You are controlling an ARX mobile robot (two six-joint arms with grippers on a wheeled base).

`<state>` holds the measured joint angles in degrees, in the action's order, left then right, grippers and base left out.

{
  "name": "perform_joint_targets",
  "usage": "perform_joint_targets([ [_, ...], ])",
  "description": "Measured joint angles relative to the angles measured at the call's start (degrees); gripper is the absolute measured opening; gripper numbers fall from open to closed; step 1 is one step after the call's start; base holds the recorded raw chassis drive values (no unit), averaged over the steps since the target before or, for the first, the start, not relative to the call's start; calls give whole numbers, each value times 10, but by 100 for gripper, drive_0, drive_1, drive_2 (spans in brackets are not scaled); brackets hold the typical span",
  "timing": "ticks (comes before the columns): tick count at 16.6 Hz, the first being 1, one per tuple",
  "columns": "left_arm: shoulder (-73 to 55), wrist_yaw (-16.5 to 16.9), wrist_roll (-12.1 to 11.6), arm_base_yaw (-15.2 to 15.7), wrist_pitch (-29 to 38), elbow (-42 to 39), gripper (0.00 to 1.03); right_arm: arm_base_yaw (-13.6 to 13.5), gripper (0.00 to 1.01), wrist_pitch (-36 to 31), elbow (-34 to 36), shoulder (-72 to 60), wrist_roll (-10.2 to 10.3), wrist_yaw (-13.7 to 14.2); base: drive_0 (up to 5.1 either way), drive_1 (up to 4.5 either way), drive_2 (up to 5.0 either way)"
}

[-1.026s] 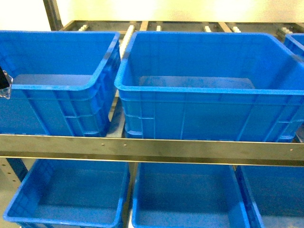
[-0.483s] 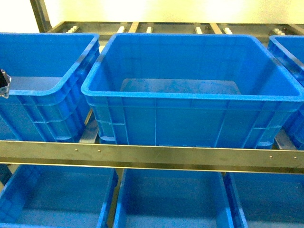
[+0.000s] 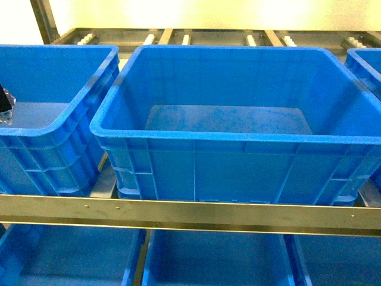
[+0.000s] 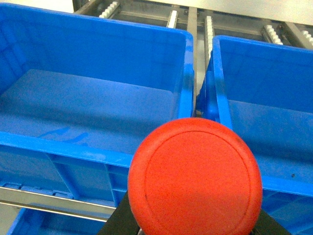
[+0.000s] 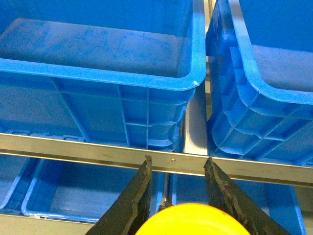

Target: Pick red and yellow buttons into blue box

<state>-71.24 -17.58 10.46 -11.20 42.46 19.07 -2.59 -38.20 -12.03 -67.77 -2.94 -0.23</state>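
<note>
Ahead of both grippers, on the upper shelf level, the blue box (image 3: 238, 143) is seen standing with its near wall against the steel rail (image 3: 190, 211); its floor appears bare. A second crate (image 3: 53, 119) stands just beside it on the left-gripper side, with only a narrow gap between rims, and another crate (image 3: 366, 65) is cut off on the right-gripper side. More crates (image 3: 214, 262) lie below the rail.

The red button (image 4: 195, 178) is carried in the left gripper (image 4: 190, 220), cap toward the wrist camera, so the fingers are almost wholly hidden; closure on its body is judged from the way it is held there. In the left wrist view the cap sits below and in front of the gap between the two upper crates.

The yellow button (image 5: 193, 220) is held at the right gripper (image 5: 178, 183), between its dark fingers (image 5: 139, 196), which are closed in on it. It lies below the rail level, in front of the gap between crates.

Risks, as judged:
- Wrong crate could be fed, since the red button is lined up with the gap rather than with the box.
- A button could be dropped into the gap or onto the lower crates if released short.
- The rail or the rolled rim could be struck if a gripper is raised too close.
- Grip quality cannot be checked; the caps block the view.
</note>
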Motion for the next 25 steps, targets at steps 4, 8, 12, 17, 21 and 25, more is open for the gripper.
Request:
perform_joint_targets([
  [4,0,0,0,0,0,0,23,-8,29,1,-3,0,0,-1,0,0,0],
  [8,0,0,0,0,0,0,23,-16,29,6,-12,0,6,-3,0,0,0],
  [12,0,0,0,0,0,0,23,-17,29,3,-16,-2,6,-3,0,0,0],
  [17,0,0,0,0,0,0,23,-16,29,1,-18,-5,6,-2,0,0,0],
  [21,0,0,0,0,0,0,23,-19,29,-12,-17,-4,6,5,0,0,0],
  [25,0,0,0,0,-1,0,23,-19,29,-12,-17,-4,6,5,-63,125,-62],
])
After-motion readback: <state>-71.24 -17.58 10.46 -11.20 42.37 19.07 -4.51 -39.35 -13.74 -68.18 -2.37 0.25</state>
